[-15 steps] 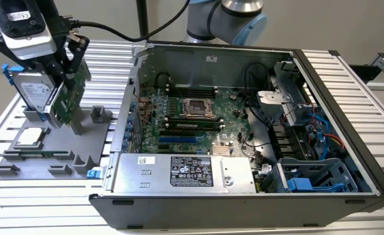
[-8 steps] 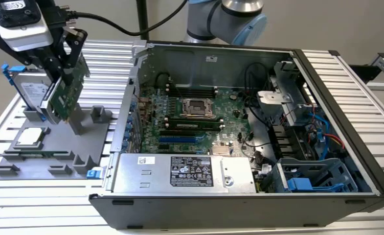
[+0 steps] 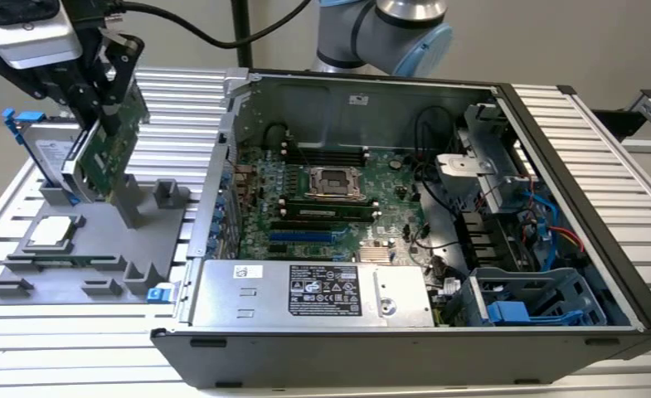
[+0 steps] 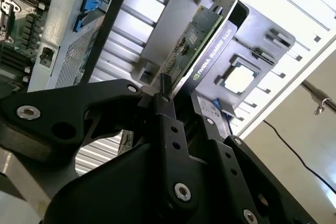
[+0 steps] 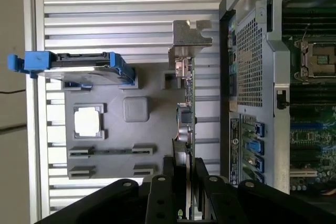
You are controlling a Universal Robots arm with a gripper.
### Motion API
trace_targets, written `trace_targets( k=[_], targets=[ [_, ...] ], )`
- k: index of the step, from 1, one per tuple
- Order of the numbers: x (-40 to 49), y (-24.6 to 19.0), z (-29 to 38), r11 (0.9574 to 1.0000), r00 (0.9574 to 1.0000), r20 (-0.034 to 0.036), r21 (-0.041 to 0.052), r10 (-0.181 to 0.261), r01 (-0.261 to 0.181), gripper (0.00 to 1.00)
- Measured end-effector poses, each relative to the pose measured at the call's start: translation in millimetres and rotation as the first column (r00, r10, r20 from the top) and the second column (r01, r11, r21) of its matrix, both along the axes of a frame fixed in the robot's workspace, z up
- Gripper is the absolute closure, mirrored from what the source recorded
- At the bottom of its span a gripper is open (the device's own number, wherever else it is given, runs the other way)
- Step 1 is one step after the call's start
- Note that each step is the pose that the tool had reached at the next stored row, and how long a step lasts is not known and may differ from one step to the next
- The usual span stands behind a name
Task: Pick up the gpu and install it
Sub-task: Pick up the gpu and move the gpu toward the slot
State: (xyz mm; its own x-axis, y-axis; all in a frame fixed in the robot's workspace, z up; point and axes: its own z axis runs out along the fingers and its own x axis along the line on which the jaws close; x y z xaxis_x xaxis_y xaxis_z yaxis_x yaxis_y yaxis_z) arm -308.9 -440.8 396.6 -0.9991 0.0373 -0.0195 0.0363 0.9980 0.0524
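gpu (image 3: pixel 113 141): green board, blk shroud, silver bracket. Gripper (image 4: pixel 184 98) blk. Tray (image 3: pixel 104 242) grey. Drive (image 5: pixel 84 71) w/ blue rails. Table (image 3: pixel 574 116) silver, ribbed.

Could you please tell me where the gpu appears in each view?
Exterior view: the gpu is at the exterior view's left, held by the gripper at the grey tray.
Second wrist view: the gpu, edge-on in the gripper, grey tray behind.
First wrist view: the gpu, edge-on, between grey tray and computer case.
Shared landmark: the grey tray.

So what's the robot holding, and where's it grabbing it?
The gpu, pinched by the gripper across its flat faces, near the middle of its length.
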Motion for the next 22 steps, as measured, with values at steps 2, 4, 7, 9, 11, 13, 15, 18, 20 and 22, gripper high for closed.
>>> trace_targets(
  k=[2, 4, 7, 9, 11, 13, 15, 18, 20, 22],
  targets=[
    [0.0, 0.0, 3.0, 1.0000, 1.0000, 0.0001, 0.0000, 0.000, 0.000, 1.00],
    [0.0, 0.0, 5.7, 1.0000, 1.0000, 0.0000, 0.0000, 0.000, 0.000, 1.00],
    [0.0, 0.0, 9.8, 1.0000, 1.0000, 0.0000, 0.0000, 0.000, 0.000, 1.00],
    [0.0, 0.0, 12.5, 1.0000, 1.0000, 0.0000, 0.0000, 0.000, 0.000, 1.00],
    [0.0, 0.0, 15.3, 1.0000, 1.0000, 0.0000, 0.0000, 0.000, 0.000, 1.00],
    [0.0, 0.0, 17.7, 1.0000, 1.0000, 0.0001, 0.0000, 0.000, 0.000, 1.00],
    [0.0, 0.0, 19.7, 1.0000, 1.0000, 0.0000, 0.0000, 0.000, 0.000, 1.00],
    [0.0, 0.0, 22.5, 1.0000, 1.0000, 0.0000, 0.0000, 0.000, 0.000, 1.00],
    [0.0, 0.0, 23.8, 1.0000, 1.0000, 0.0001, 0.0000, 0.000, 0.000, 1.00],
    [0.0, 0.0, 23.8, 1.0000, 1.0000, 0.0001, 0.0006, 0.000, 0.000, 1.00]
  ],
)
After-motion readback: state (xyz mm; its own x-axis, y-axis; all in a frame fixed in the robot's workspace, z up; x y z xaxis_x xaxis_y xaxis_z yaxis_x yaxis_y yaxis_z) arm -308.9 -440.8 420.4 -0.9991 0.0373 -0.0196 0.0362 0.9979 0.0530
